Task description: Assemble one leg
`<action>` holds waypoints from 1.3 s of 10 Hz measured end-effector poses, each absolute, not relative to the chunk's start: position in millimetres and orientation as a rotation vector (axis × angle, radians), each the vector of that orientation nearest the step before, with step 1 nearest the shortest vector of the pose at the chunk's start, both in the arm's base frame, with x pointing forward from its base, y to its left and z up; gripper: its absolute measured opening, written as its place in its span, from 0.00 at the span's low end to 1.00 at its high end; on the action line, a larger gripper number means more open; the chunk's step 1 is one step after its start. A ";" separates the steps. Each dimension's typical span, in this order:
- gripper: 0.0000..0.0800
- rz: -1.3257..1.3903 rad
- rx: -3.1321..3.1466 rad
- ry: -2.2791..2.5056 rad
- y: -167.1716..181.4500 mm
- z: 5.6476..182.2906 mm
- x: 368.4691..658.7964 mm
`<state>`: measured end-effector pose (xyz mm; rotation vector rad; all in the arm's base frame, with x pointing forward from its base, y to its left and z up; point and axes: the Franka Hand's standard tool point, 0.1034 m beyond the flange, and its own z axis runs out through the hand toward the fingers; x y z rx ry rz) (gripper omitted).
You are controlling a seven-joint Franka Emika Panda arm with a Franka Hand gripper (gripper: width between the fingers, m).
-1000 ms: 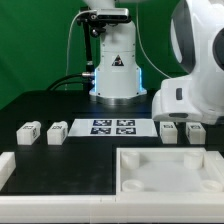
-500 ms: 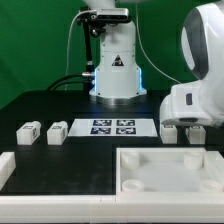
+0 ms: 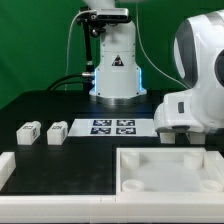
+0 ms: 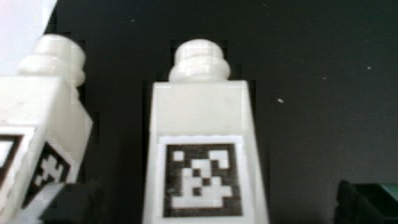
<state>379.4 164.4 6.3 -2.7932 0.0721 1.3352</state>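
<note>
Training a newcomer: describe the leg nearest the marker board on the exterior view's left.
Start at the marker board, mid-table. On the exterior view's left of it lie two legs. Yours is the inner leg, beside the board, not the outer leg.

no readable text | triangle sign [image 3: 117, 62] on arm base [image 3: 116, 86] | tag [image 4: 199, 178] on leg [image 4: 199, 108]

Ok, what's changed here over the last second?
The arm dropped lower over the two legs on the exterior view's right, now mostly hiding them. Nothing was gripped or let go. The two legs on the exterior view's left, the marker board and the tray stayed put.
</note>
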 end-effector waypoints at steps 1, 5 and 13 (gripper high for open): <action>0.67 1.336 -2.793 0.072 164.4 6.2 379.4; 0.36 1.336 -2.793 0.072 164.4 6.1 379.2; 0.37 1.271 -2.779 0.006 137.8 68.6 417.9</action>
